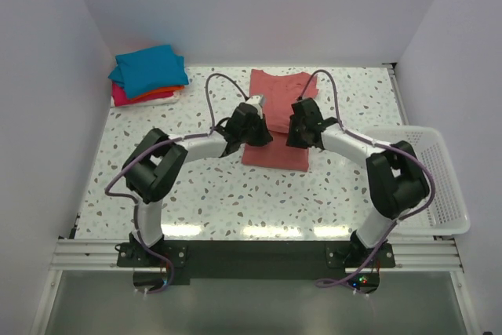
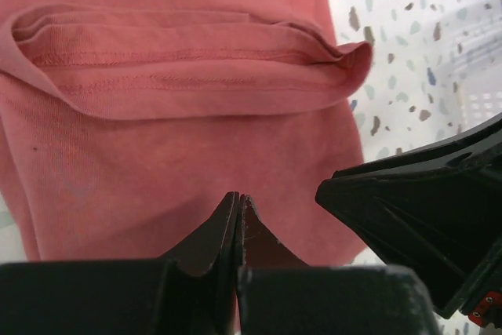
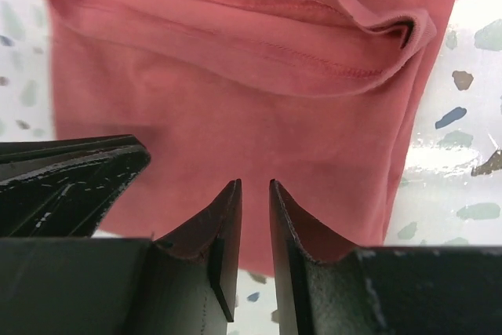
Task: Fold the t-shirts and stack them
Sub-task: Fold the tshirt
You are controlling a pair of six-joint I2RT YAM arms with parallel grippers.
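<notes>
A salmon-pink t-shirt lies in the middle of the table, folded into a long narrow strip. My left gripper hovers over its left edge with its jaws shut and nothing between them. My right gripper hovers over its right edge, its jaws a narrow gap apart and empty. Both wrist views show flat pink cloth below the tips and a stitched folded hem beyond. A stack of folded tees sits at the back left: teal-blue on top, then orange and magenta-pink.
A white mesh basket stands at the right edge of the table. White walls close in the back and both sides. The two grippers are close together; the right one shows in the left wrist view, the left one in the right wrist view.
</notes>
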